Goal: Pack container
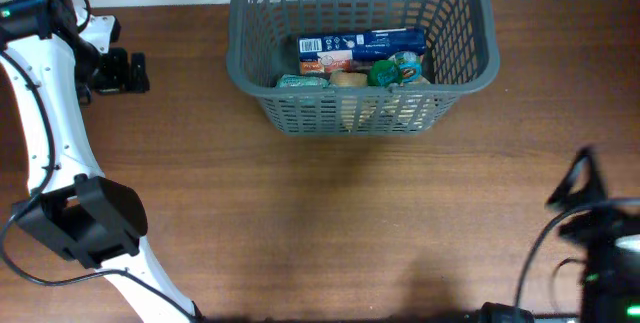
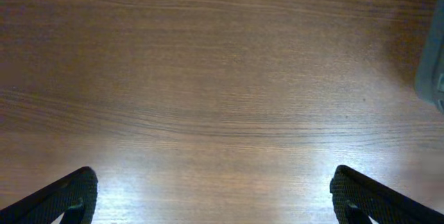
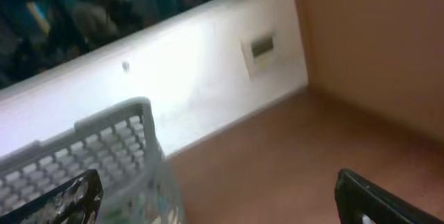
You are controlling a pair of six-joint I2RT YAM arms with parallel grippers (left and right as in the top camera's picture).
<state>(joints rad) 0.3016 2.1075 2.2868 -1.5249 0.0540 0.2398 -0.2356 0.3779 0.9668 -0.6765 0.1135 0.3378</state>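
The dark grey slotted basket (image 1: 470, 53) stands at the back middle of the wooden table. Inside lie a blue and white packet (image 1: 360, 43), a green round item (image 1: 385, 73), a teal item (image 1: 300, 81) and a tan item (image 1: 348, 79). My left gripper (image 1: 125, 71) is at the far left of the table, open and empty over bare wood (image 2: 215, 196); the basket's corner (image 2: 433, 64) shows at that view's right edge. My right gripper (image 1: 580, 188) is at the right front, open and empty (image 3: 215, 196), with the basket's corner (image 3: 104, 141) blurred to its left.
A white wall with a small plate (image 3: 260, 47) runs behind the table's back edge. The left arm's base (image 1: 90, 223) stands at the front left. Cables (image 1: 540, 253) run near the right arm.
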